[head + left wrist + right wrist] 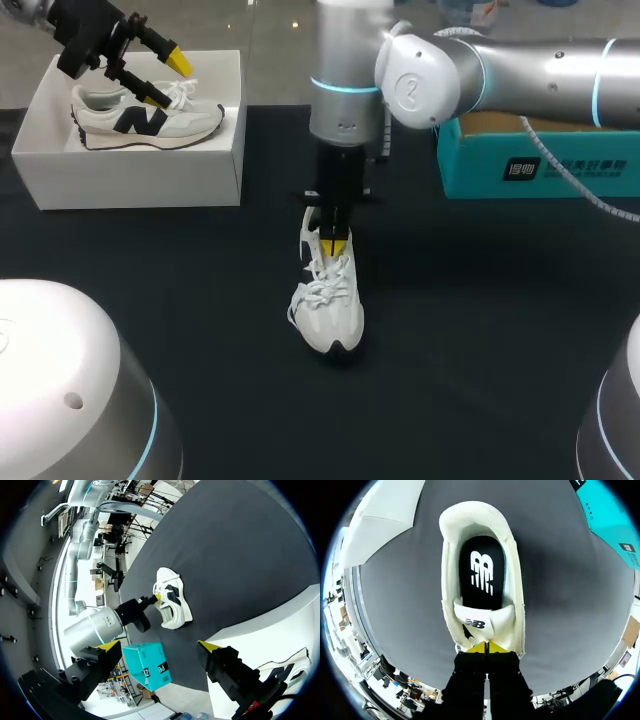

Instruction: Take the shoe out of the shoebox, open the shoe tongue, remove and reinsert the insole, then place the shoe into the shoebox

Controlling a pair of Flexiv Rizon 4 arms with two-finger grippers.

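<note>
A white sneaker [328,300] stands on the black table near its middle, toe toward the front edge. My right gripper [337,243] points straight down on it, shut, with its tips [486,647] at the lace side of the raised tongue [482,622]; I cannot tell whether they pinch anything. The black insole [482,577] lies inside the shoe. My left gripper [167,80] hangs open over the white shoebox [215,170] at the back left, well above a second white sneaker [150,120] lying in it. The left wrist view also shows the sneaker [172,602] on the table.
A teal box [530,160] sits at the back right under my right arm, also seen as the teal box [147,667] in the left wrist view. The black table cloth [480,330] stretches around the shoe.
</note>
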